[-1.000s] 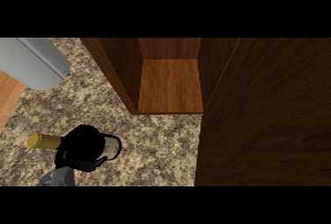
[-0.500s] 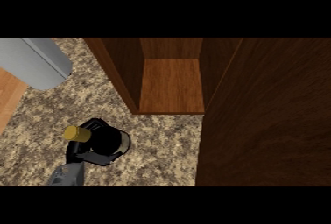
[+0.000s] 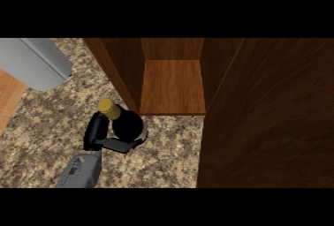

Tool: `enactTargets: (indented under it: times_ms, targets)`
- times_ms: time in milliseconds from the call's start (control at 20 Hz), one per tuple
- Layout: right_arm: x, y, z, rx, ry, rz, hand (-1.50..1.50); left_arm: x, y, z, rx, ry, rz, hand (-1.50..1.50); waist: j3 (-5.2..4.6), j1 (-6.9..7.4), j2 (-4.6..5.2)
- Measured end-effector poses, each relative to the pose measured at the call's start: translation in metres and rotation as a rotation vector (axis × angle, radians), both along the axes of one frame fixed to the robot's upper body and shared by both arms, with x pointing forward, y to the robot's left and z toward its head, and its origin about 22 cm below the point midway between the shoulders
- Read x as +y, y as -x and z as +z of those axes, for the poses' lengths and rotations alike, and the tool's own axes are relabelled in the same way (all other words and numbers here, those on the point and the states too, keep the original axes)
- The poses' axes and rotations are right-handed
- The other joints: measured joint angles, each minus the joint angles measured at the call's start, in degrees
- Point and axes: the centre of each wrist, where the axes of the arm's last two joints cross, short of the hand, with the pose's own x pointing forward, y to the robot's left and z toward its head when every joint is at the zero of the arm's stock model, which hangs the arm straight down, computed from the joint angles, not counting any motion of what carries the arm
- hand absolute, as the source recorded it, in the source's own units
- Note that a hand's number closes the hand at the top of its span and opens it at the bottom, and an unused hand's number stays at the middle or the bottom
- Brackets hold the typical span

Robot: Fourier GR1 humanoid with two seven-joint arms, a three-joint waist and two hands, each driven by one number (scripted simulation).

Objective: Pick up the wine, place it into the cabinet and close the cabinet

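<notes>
gripping the wine bottle (image 3: 124, 122) in curled fingers (image 3: 98, 128), the left hand (image 3: 104, 139) has moved nearer the cabinet (image 3: 173, 88).

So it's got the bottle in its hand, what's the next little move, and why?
Probably carry the wine bottle a little further toward the open cabinet and onto its wooden shelf. The left hand is curled round the bottle, which sits just outside the cabinet's front left corner, not yet inside. The door stands open at the right, so the way in looks free.
</notes>
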Motion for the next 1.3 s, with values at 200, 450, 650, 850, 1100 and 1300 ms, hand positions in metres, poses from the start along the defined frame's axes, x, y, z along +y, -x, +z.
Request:
enactTargets:
  times_ms: [200,450,650,850,1100,1300]
  targets:
    - [-0.002,0.003,-0.002,0.006,0.009,-0.002,-1.5,-0.021,-0.012,0.018,0.018,-0.017,-0.004,1.5,0.0,-0.13,0.05]
    - [-0.009,0.002,-0.003,-0.006,0.028,-0.016,-1.5,-0.028,-0.013,0.026,0.054,-0.101,0.034,1.5,0.07,0.18,-0.01]
    - [-0.009,-0.001,-0.002,-0.008,0.026,-0.02,-1.5,-0.033,-0.013,0.028,0.054,-0.161,0.073,1.5,0.15,0.32,-0.08]
    - [-0.01,0.0,-0.003,-0.01,0.021,-0.016,-1.5,-0.035,-0.011,0.03,0.079,-0.168,0.111,1.5,0.2,-0.02,-0.19]
    - [-0.01,-0.001,-0.005,-0.02,0.015,-0.005,-1.5,-0.038,-0.008,0.032,0.103,-0.151,0.167,1.5,0.28,-0.56,-0.22]
    - [-0.008,-0.002,-0.005,-0.023,0.011,0.008,-1.5,-0.043,-0.005,0.033,0.12,-0.167,0.217,1.5,0.37,-0.88,-0.33]
